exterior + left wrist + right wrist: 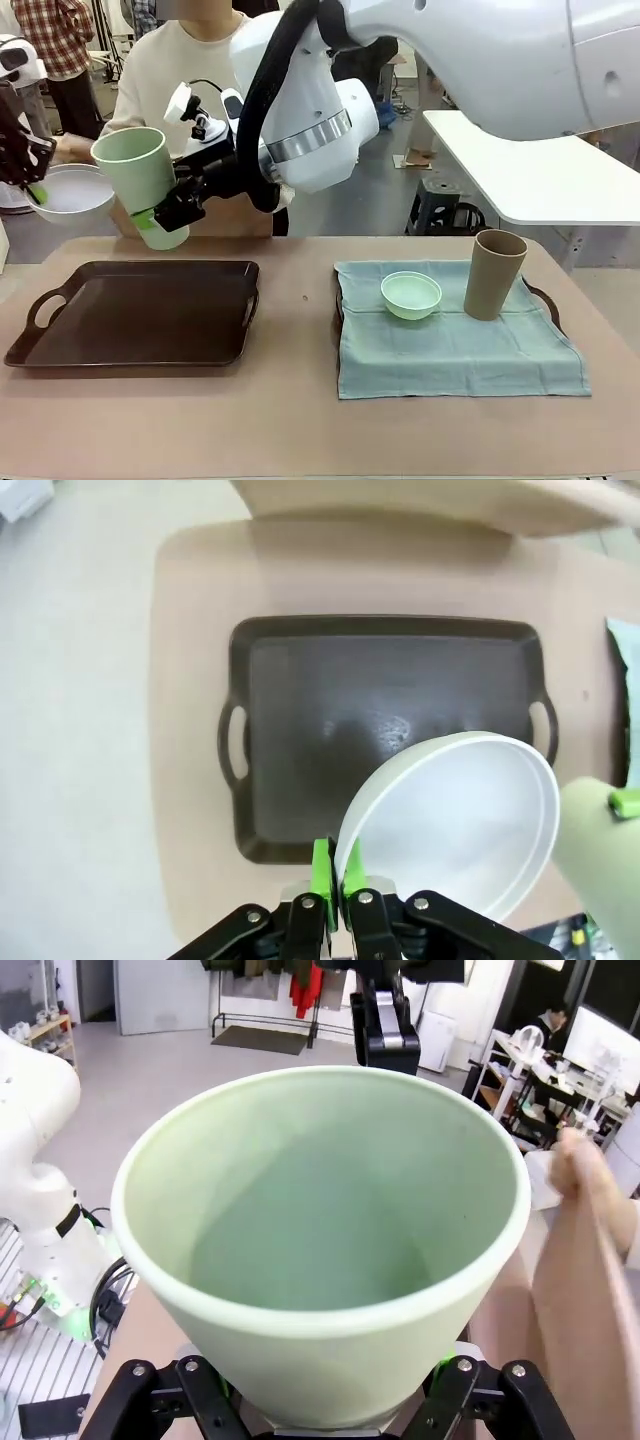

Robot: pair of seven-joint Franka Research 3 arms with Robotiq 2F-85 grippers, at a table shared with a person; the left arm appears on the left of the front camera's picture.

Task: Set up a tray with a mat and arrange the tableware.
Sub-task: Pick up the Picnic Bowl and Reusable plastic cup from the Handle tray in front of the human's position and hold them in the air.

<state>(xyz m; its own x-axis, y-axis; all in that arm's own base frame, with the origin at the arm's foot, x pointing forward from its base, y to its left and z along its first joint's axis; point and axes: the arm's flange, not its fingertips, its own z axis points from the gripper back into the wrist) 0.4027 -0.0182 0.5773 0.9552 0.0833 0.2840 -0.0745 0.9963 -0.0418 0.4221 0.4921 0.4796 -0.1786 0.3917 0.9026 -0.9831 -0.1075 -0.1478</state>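
The pale green cup (140,180) hangs in the air above the far edge of the table (300,420), over the back of the dark tray (140,312). The right end effector (168,212) grips it low on its wall, jaws set wide around the cup's body; in the right wrist view the cup (320,1250) opens toward the camera, with green pads just showing at either side of its base. Just beside it, at the picture's left, the white bowl (70,193) is also held off the table, tilted. The left end effector (334,875) pinches its rim between nearly closed fingers; in the left wrist view the bowl (460,825) hangs over the tray's near corner, and the cup's pale wall shows at the right edge.

The tray (385,730) lies bare on the left half of the table, handles at both short ends. On the right half, a pale blue-green cloth mat (455,345) is spread over a second tray whose handle (545,300) peeks out at the far right. On the mat stand the mint green bowl (411,295) and, near it to the right, the brown cup (494,273), upright; the two are apart.

A person in a pale top (170,70) stands at the far side, behind the held cup.
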